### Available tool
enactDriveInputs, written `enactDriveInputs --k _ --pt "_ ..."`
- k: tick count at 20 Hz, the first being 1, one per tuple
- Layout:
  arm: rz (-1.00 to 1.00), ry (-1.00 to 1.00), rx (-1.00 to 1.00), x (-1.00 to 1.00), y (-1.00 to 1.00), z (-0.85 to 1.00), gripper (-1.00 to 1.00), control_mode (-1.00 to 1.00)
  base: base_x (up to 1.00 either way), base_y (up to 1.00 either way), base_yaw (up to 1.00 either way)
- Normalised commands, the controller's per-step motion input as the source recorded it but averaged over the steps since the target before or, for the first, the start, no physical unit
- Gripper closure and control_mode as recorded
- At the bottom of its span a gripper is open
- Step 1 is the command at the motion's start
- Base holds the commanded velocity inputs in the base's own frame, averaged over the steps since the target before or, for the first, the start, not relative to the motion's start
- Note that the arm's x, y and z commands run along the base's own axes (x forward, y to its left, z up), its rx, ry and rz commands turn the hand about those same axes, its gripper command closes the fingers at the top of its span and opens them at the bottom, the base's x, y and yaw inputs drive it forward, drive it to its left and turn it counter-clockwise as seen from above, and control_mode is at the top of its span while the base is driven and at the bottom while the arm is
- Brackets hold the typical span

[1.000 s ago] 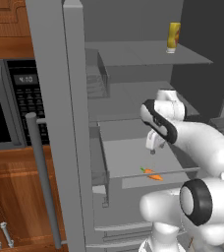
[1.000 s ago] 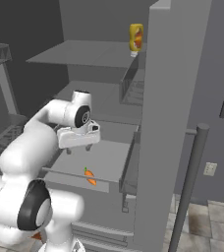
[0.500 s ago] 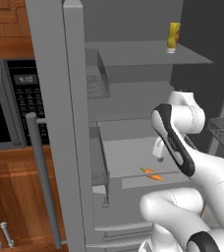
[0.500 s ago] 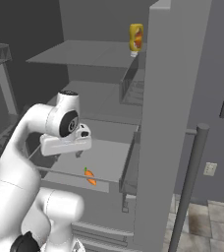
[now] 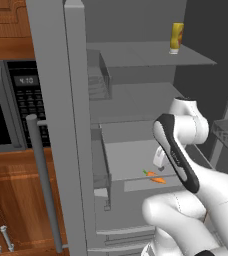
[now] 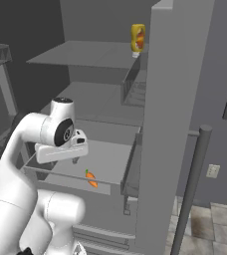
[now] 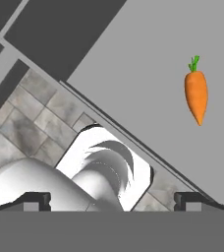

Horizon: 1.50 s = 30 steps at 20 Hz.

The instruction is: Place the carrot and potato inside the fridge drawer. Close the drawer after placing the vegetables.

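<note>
My jaws hang released and empty above the pulled-out fridge drawer (image 6: 113, 157), their tips wide apart, while the carrot (image 6: 90, 179) lies alone on the drawer's flat floor close to its front edge, green top pointing back toward the fridge's inside.

wood cabinets (image 5: 16, 200) | black microwave (image 5: 6, 112) | stone-tile floor (image 6: 210, 229) | wall outlet (image 6: 212, 171)

The claw (image 6: 75, 159) has been drawn back and lowered from above the fridge drawer (image 6: 105, 162) toward its front edge, nearer the base.
</note>
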Motion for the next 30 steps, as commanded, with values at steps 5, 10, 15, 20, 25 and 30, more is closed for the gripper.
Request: enactDriveInputs --k 5,10,15,20,25,30 --pt "0.00 -0.04 0.00 -0.25 -0.05 0.00 -1.00 -1.00 0.00 0.00 0.00" --pt "0.00 0.00 0.00 0.00 0.00 0.00 -1.00 1.00 -0.99 -0.19 0.04" --pt "0.00 0.00 0.00 0.00 0.00 0.00 -1.00 1.00 -1.00 -0.31 0.27" --pt "0.00 0.00 0.00 0.00 0.00 0.00 -1.00 1.00 -0.90 -0.27 0.47" --pt "0.00 0.00 0.00 0.00 0.00 0.00 -1.00 1.00 -0.52 -0.44 0.56" --pt "0.00 0.00 0.00 0.00 0.00 0.00 -1.00 1.00 -0.64 -0.47 0.60"
